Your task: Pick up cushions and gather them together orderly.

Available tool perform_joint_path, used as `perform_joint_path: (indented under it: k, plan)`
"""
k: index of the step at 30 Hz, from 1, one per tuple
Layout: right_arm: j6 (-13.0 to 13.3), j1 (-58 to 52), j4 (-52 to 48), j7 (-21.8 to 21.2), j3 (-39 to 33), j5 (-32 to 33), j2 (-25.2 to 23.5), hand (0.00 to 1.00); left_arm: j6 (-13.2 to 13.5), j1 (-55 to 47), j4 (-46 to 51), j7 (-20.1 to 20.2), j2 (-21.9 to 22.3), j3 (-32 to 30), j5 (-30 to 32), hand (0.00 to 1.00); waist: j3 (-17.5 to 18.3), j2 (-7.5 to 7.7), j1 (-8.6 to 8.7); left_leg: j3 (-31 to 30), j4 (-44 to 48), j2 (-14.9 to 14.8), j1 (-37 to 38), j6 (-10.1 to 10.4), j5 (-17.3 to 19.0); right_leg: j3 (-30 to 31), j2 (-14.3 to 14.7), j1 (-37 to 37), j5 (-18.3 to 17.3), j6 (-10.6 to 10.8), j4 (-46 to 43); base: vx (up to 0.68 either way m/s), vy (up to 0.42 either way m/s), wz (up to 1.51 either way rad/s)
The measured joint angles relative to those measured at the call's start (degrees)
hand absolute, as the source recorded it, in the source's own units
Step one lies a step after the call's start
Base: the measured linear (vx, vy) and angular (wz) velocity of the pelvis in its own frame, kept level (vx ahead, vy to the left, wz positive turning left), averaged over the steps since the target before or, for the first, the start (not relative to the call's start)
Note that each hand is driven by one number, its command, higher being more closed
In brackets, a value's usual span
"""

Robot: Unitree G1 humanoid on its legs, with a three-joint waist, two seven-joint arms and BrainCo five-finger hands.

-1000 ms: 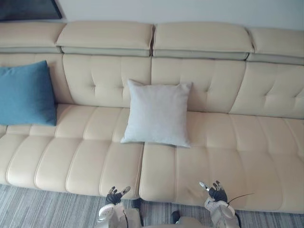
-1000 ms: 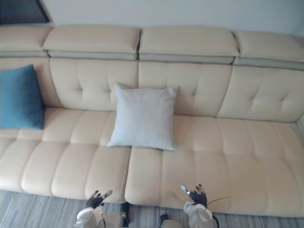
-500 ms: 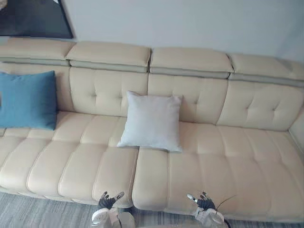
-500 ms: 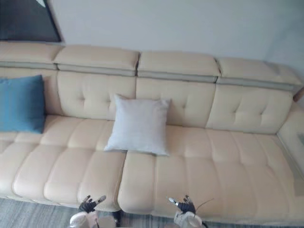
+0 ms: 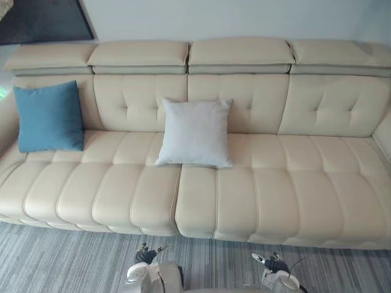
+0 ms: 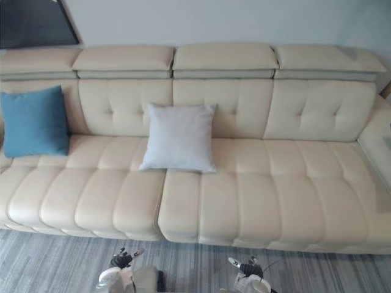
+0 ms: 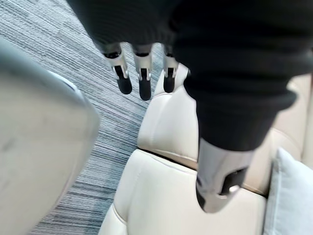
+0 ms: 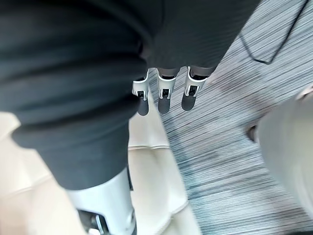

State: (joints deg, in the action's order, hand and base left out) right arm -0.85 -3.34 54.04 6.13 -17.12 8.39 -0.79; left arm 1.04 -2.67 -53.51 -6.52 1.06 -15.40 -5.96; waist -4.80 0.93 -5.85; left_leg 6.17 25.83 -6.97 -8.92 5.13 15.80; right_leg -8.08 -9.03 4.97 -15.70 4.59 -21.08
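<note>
A pale grey cushion (image 5: 195, 132) leans upright against the backrest at the middle of a long cream sofa (image 5: 275, 183). A blue cushion (image 5: 49, 116) stands against the backrest at the sofa's left end. Both of my hands hang low over the grey carpet in front of the sofa, well short of either cushion. My left hand (image 5: 146, 254) is open, its fingers (image 7: 142, 78) straight and holding nothing. My right hand (image 5: 273, 264) is open too, with its fingers (image 8: 165, 95) extended and empty.
Grey striped carpet (image 5: 55, 262) runs along the sofa's front edge. A dark framed picture (image 5: 43, 18) hangs on the wall above the sofa's left end. The sofa ends in an armrest at the far right (image 6: 379, 140).
The camera has pulled back and shifted, so the whole sofa and more carpet show. Both hands now sit over the carpet rather than at the sofa's front edge. The cushions have not moved.
</note>
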Motion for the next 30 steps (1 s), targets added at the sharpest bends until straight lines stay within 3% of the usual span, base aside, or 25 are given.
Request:
perform_joint_path:
  k: [2,5,8,15,18,22,24,25,26,27,28,30]
  plan:
    - [-0.49,-0.1,1.19,-0.55,-1.53,-0.1,-2.16,0.0,-0.41,-0.56,-0.04,0.07,-0.8,-1.08,-0.55,0.0,0.89,1.4,0.3,1.47,-5.02,2.27,1.84,-1.58,-2.7,2.32,-0.83,-1.39,3.98,0.65,5.8,-0.04,0.168,-0.21]
    - [-0.65,-0.95,1.5,-0.49,-4.21,-1.21,-1.38,0.0,-0.53,-1.61,-0.59,0.14,-0.66,-1.05,-0.58,0.0,1.71,0.55,0.89,2.38,-8.49,4.06,4.77,-2.62,-3.81,2.94,-2.19,-4.43,6.28,1.69,9.59,-0.1,0.136,-0.08]
    - [-0.66,-1.38,1.88,-0.47,-5.84,-1.31,-1.24,0.0,-0.64,-2.62,-1.16,0.14,-0.68,-1.08,-0.35,0.0,2.86,-0.12,1.2,2.67,-12.02,4.79,6.42,-2.01,-5.05,3.63,-2.29,-4.87,7.22,1.66,11.41,-0.03,0.026,-0.1]
    - [-0.63,-1.11,3.48,-0.51,-9.79,-1.44,-0.21,0.0,-0.85,-3.57,-3.77,0.48,-0.21,-1.53,0.65,0.0,3.52,-1.52,2.05,4.52,-15.68,2.72,10.02,-1.16,-7.07,6.57,1.05,-5.38,9.21,0.49,14.16,0.04,-0.056,-0.26]
    - [-0.62,-1.2,3.48,-0.52,-9.83,-1.05,-0.21,0.0,-1.0,-2.4,-4.62,1.09,-0.13,-1.43,2.51,0.0,3.32,-1.42,2.41,6.2,-15.62,1.33,10.31,-0.77,-6.79,9.25,2.77,-4.83,10.45,-0.2,15.56,0.06,-0.046,-0.57]
    - [-0.27,-0.46,2.97,-0.58,-8.94,-0.38,-0.13,0.0,-1.39,-1.71,-4.6,1.8,-0.23,-1.46,4.05,0.0,2.3,-1.37,2.44,12.81,-14.63,-0.41,10.87,-0.25,-5.08,16.39,5.25,-0.85,12.74,-0.62,15.4,0.01,0.003,-1.06]
    - [-0.12,1.67,2.97,-0.86,-6.85,-0.44,-0.11,0.0,-1.43,-1.25,-4.55,1.81,0.04,-0.99,4.61,0.0,1.86,-2.61,2.17,18.04,-15.54,-2.2,10.73,-0.85,-4.47,13.3,7.16,2.8,18.44,-2.53,17.08,-0.04,-0.008,-1.87]
    - [-0.11,3.11,3.11,-0.97,-6.36,-0.62,-0.3,0.0,-1.4,-1.27,-4.29,1.92,-0.43,0.23,5.11,0.0,0.87,-3.2,2.23,22.42,-16.04,-3.15,10.58,-0.44,-4.7,2.43,6.35,4.41,16.27,-5.26,14.19,-0.03,-0.046,-1.75]
    - [-0.19,3.18,3.16,-0.96,-6.4,-1.03,-0.09,0.0,-1.41,-0.56,-3.86,1.94,-1.25,2.62,6.01,0.0,0.1,-2.58,2.34,25.83,-16.41,-2.64,11.91,-0.09,-4.95,-11.76,3.71,5.32,11.9,-6.14,9.62,0.0,-0.051,-1.45]
    - [-0.2,3.04,3.21,-0.95,-6.47,-1.12,0.35,0.0,-1.42,-0.37,-4.0,1.96,-1.51,3.71,6.0,0.0,-0.37,-2.56,2.38,26.72,-16.82,-2.44,12.75,0.0,-5.01,-14.08,3.5,4.64,11.38,-6.77,10.08,0.02,-0.039,-1.1]
    - [0.0,2.46,3.17,-0.87,-7.32,-1.32,1.16,0.0,-1.42,0.28,-4.28,2.1,-1.66,5.45,5.98,0.0,-1.39,-3.29,3.11,26.85,-16.77,-2.35,13.75,0.29,-5.3,-14.69,3.72,3.61,12.35,-5.95,10.41,0.05,-0.043,-0.74]
    - [-0.04,1.14,3.5,-0.64,-7.48,-1.46,2.25,0.0,-1.36,0.86,-4.24,2.26,-1.76,6.71,5.95,0.0,-1.83,-3.85,3.32,25.7,-13.89,-2.8,14.01,0.33,-5.32,-11.7,4.61,3.44,11.79,-6.01,10.28,0.06,-0.076,-0.63]
